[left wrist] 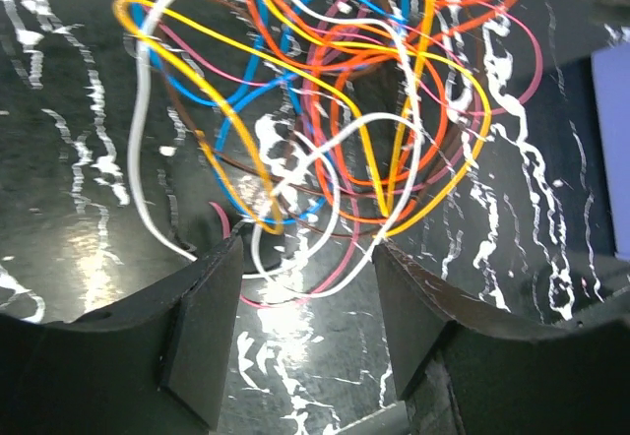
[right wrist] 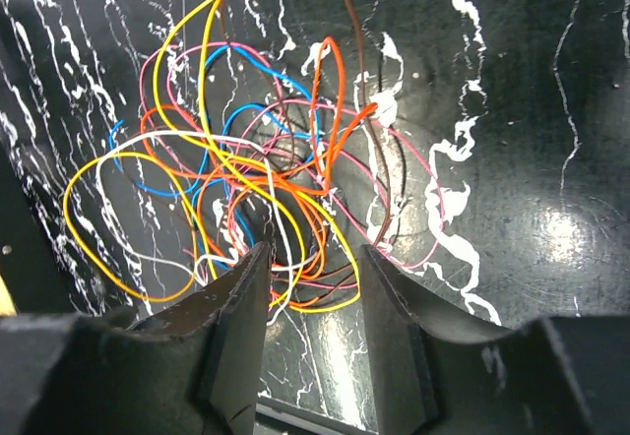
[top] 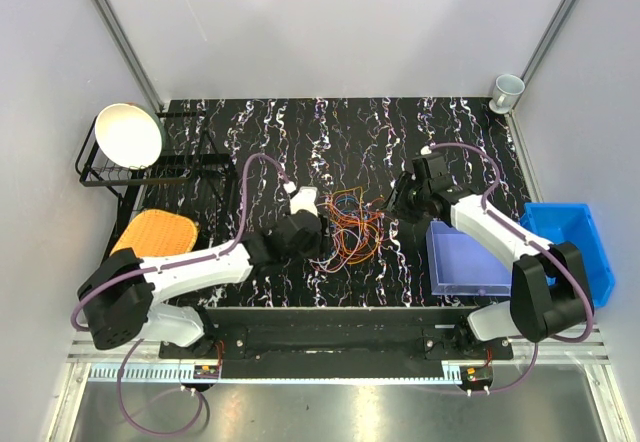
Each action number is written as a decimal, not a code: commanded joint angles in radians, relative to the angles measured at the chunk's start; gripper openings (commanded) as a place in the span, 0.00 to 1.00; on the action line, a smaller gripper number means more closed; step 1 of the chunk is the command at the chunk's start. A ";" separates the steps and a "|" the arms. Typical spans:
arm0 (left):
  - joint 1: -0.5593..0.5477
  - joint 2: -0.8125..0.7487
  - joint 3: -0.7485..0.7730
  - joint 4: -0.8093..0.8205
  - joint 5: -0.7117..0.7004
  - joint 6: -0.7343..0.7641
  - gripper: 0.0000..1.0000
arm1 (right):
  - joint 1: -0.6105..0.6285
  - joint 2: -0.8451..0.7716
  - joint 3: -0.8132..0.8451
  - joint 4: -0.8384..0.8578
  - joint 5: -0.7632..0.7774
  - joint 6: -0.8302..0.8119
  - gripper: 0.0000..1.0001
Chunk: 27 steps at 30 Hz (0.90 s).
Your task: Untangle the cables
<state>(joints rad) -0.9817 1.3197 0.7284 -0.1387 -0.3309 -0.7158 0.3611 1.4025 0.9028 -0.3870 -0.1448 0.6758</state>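
One tangle of cables (top: 350, 227) lies mid-frame in the top view on the marbled table (top: 250, 132), between two grippers. The left gripper (left wrist: 305, 258) stands open, white and pink loops reaching into its gap; the right gripper (right wrist: 313, 258), also open, has yellow and pink strands between its fingers (right wrist: 236, 317). At least six colours show; individual wires overlap too much to count reliably.

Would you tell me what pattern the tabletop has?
The tabletop is black with white marble veins; the top external view shows it best.
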 commanded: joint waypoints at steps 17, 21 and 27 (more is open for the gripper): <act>-0.083 0.121 0.082 0.126 -0.003 -0.002 0.60 | 0.004 0.081 -0.085 0.046 0.099 0.050 0.52; -0.084 0.134 0.077 0.129 0.000 -0.005 0.60 | 0.003 0.136 -0.077 0.083 0.099 0.039 0.49; -0.086 0.144 0.080 0.136 0.003 -0.002 0.60 | 0.004 0.170 -0.073 0.109 0.106 0.038 0.43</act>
<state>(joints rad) -1.0622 1.4563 0.7769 -0.0570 -0.3267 -0.7158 0.3611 1.5650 0.8146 -0.3275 -0.0681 0.7158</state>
